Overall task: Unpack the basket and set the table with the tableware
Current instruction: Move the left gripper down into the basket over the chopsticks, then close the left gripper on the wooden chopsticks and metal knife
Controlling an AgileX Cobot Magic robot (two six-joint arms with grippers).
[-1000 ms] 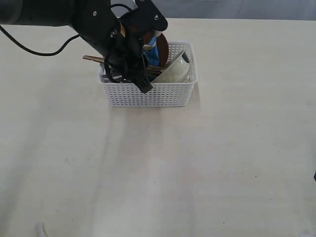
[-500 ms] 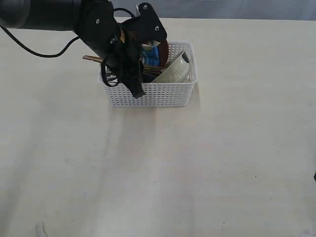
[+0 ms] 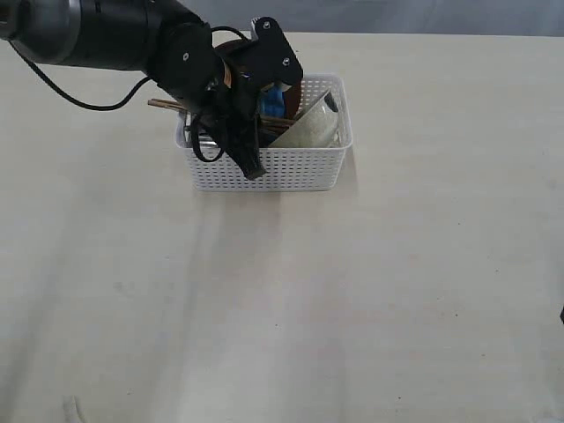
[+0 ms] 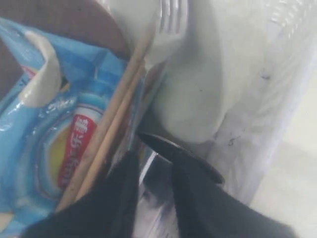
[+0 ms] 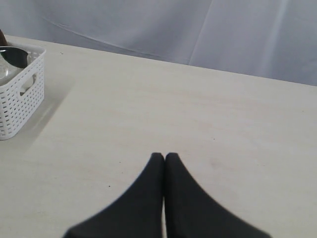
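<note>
My left arm has been sinking lower over the left end of the basket [image 3: 300, 167], which is sitting toward the far side of the worktop [image 3: 352, 291]. My left hand [image 4: 152, 166] is reaching down inside it, the two black fingers [image 4: 124, 198] standing a narrow gap apart with shiny steel between them, right at the dark rim of the cup [image 4: 185, 157]; whether I am gripping it I cannot tell. The chopsticks [image 3: 164, 104] are poking out over the basket's left rim. Next to them the blue chip bag [image 4: 44, 134] is showing a red label with white lettering too blurred to read, and the brown plate [image 4: 64, 20] is standing behind it. The fork [image 4: 171, 20] is lying against the pale bowl [image 4: 198, 84], which is leaning at the basket's right end. My right hand [image 5: 164, 158] is hovering over bare worktop, well to the right, its fingers pressed together on nothing.
</note>
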